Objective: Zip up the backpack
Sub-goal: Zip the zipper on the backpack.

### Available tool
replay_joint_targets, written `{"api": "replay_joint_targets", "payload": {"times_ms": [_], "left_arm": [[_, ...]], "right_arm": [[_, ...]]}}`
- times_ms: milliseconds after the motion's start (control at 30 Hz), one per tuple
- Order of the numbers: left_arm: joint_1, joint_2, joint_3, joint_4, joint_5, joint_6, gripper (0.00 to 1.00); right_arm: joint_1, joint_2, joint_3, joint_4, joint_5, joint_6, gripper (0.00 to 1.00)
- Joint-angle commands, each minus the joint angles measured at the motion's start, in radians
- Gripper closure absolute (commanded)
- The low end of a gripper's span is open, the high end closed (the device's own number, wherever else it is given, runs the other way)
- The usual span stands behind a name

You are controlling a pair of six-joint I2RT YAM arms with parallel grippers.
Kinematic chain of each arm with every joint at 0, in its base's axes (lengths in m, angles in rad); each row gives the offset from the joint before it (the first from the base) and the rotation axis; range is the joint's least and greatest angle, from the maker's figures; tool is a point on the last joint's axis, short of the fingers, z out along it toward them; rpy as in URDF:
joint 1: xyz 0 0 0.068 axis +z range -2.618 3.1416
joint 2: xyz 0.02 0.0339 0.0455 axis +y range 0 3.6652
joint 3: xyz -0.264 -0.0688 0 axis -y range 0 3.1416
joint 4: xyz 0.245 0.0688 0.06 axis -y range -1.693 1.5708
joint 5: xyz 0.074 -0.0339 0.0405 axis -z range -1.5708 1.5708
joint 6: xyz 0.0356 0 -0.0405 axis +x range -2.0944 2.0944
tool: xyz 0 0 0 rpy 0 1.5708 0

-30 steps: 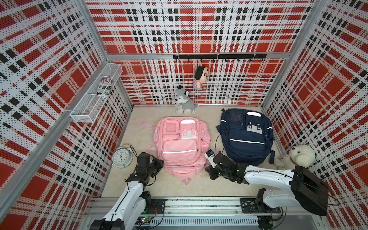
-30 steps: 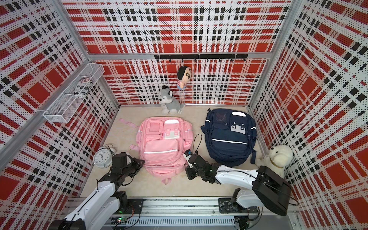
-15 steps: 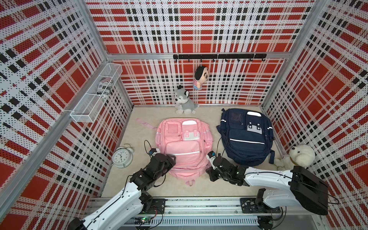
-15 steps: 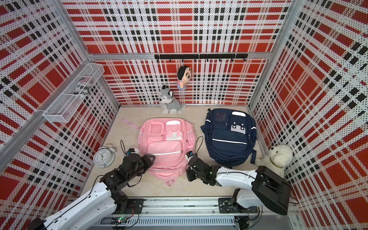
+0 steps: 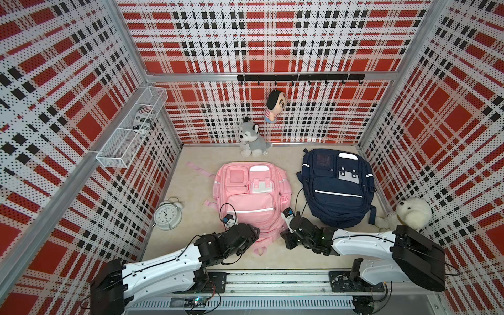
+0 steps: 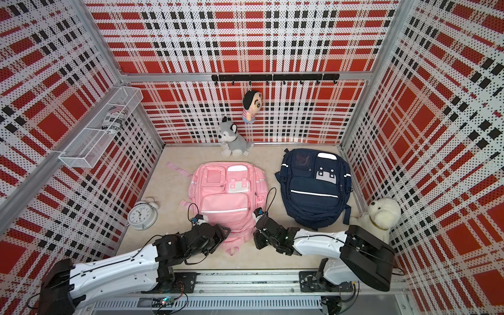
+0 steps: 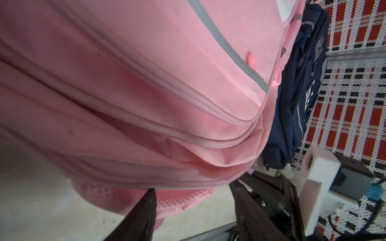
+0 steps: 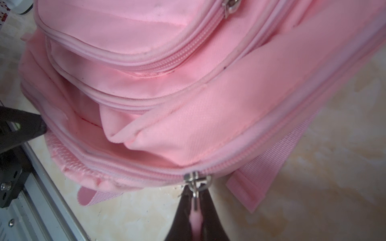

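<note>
Pink fabric backpack [image 5: 251,196], flat at the centre of the pale marbled surface [image 5: 191,191] in both top views, main compartment gaping. Right fingers [image 8: 177,221], lower centre of the wrist view, pinch the pink rubber zipper pull [image 8: 196,221] below its metal slider [image 8: 195,181]. Left fingers [image 7: 144,212] stand apart at the bag's near edge, gripping nothing. Risks — the tab slipping from the pinch; unbraced fabric dragging along; the loose lining fold [image 8: 133,133] jamming the slider.

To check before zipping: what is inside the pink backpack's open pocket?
Only pink lining shows in the backpack. Deeper inside is covered by folded fabric; contents cannot be seen.
</note>
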Motion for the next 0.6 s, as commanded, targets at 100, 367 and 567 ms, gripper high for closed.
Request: {"api": "replay_joint_targets", "payload": {"times_ms": [100,367,567], "left_arm": [[-0.024,0.046,0.024,0.024,-0.035,-0.086,0.37],[-0.03,0.132,-0.054,0.203,-0.062,-0.135,0.36],[0.01,0.157,-0.107,0.274,-0.048,-0.112,0.46]], "right_arm": [[0.009,0.032,0.022,0.061,0.004,-0.019,1.0],[0.01,0.027,0.029,0.066,-0.019,-0.037,1.0],[0.035,0.015,0.007,0.067,-0.022,-0.031,1.0]]}}
